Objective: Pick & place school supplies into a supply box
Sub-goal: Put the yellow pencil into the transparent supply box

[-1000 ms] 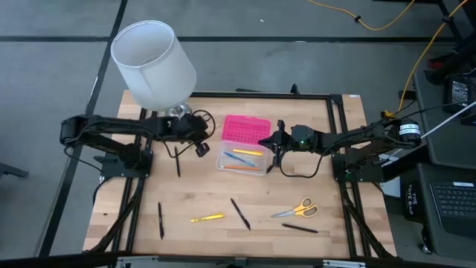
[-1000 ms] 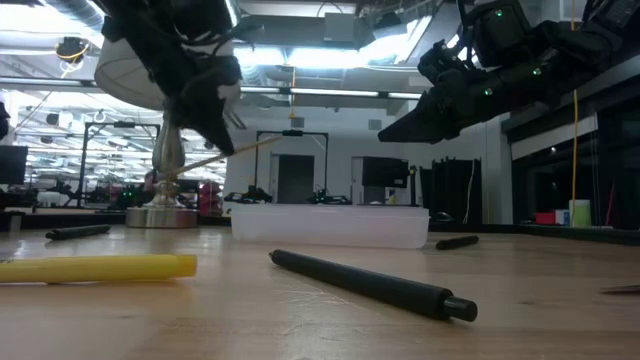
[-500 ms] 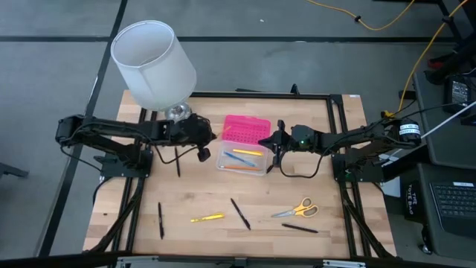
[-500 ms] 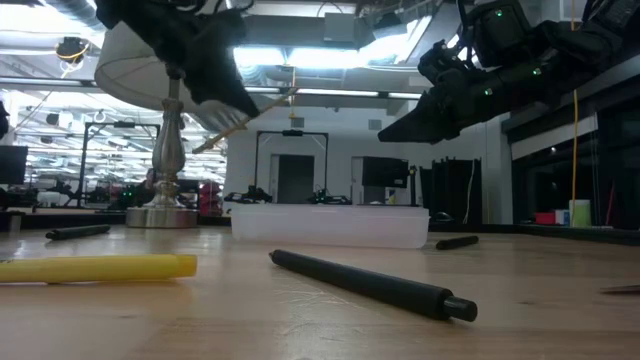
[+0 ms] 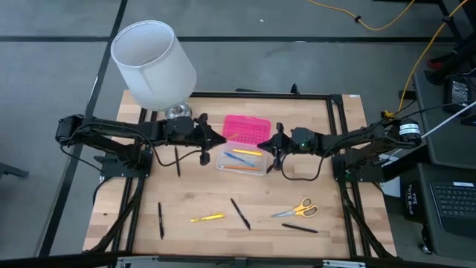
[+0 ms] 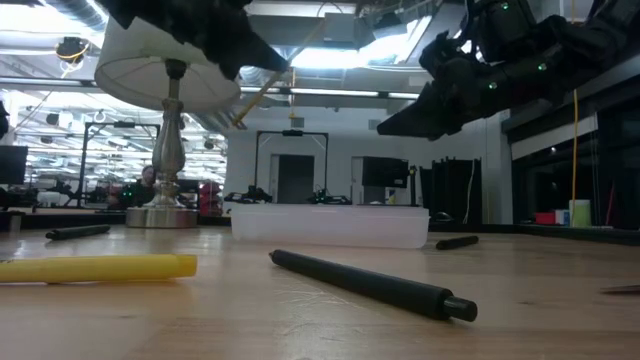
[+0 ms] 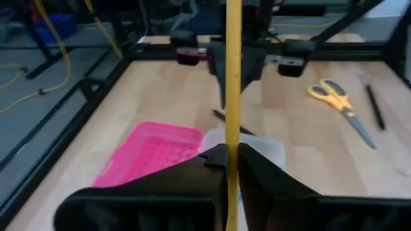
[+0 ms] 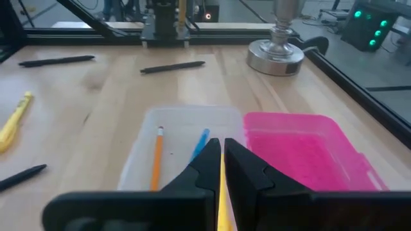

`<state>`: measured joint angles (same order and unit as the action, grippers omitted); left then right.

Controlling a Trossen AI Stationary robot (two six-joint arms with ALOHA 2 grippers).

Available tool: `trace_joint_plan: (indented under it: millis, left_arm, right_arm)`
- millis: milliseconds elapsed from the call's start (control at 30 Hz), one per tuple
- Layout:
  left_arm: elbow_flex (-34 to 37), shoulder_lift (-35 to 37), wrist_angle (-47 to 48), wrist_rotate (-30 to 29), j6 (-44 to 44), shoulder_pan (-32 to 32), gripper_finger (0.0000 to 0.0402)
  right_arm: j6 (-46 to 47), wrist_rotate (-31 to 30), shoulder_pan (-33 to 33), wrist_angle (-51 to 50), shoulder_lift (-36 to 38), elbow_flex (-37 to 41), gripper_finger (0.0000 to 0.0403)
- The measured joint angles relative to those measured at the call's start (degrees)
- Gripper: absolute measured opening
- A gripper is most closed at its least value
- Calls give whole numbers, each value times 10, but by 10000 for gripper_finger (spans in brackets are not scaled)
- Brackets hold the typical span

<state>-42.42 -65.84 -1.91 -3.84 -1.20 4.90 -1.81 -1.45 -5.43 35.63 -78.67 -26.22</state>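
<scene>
My left gripper [image 5: 220, 140] hangs above the table just left of the supply box, shut on a yellow pencil [image 7: 232, 64]. The box's clear base [image 5: 222, 159] lies open with its pink lid [image 5: 245, 129] on the far side of it. An orange pencil [image 8: 156, 160], a blue pen [image 8: 200, 144] and a yellow pen [image 5: 249, 152] lie in the base. My right gripper [image 5: 274, 143] hovers at the box's right end, shut, with nothing seen held. My left gripper pinches the pencil's shaft [image 7: 232, 136] between its two fingers, which lie across it. Both ends stick out past the fingers. The pencil is lifted clear of the table and slants steeply in the low view [image 6: 275, 80].
A lamp with a white shade [image 5: 152, 56] stands at the far left. Yellow-handled scissors [image 5: 296, 209], a yellow pen [image 5: 207, 217] and several black pens [image 5: 239, 213] lie on the near half. Another black pen [image 5: 177, 160] lies under my left arm. Black rails frame the table.
My left gripper has risen and gone toward the box while its wrist has turned and tipped up. The pencil has gone up with it and now slants more steeply. My right gripper has kept still.
</scene>
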Motion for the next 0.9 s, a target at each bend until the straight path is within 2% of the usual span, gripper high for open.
trace_joint_plan:
  millis: [300, 467, 633, 900]
  left_arm:
    - [49, -1, -84, 26, -11, 0, 13]
    - [54, -1, -87, 29, -11, 0, 13]
    - [54, -9, -87, 60, -12, 0, 13]
    - [44, -63, -86, 61, -33, 1, 13]
  right_arm:
    - [17, 0, 27, 2, 0, 0, 28]
    - [18, 0, 35, 6, 0, 0, 28]
    - [31, -11, 35, 6, 0, 0, 28]
    - [47, -11, 35, 8, 0, 0, 28]
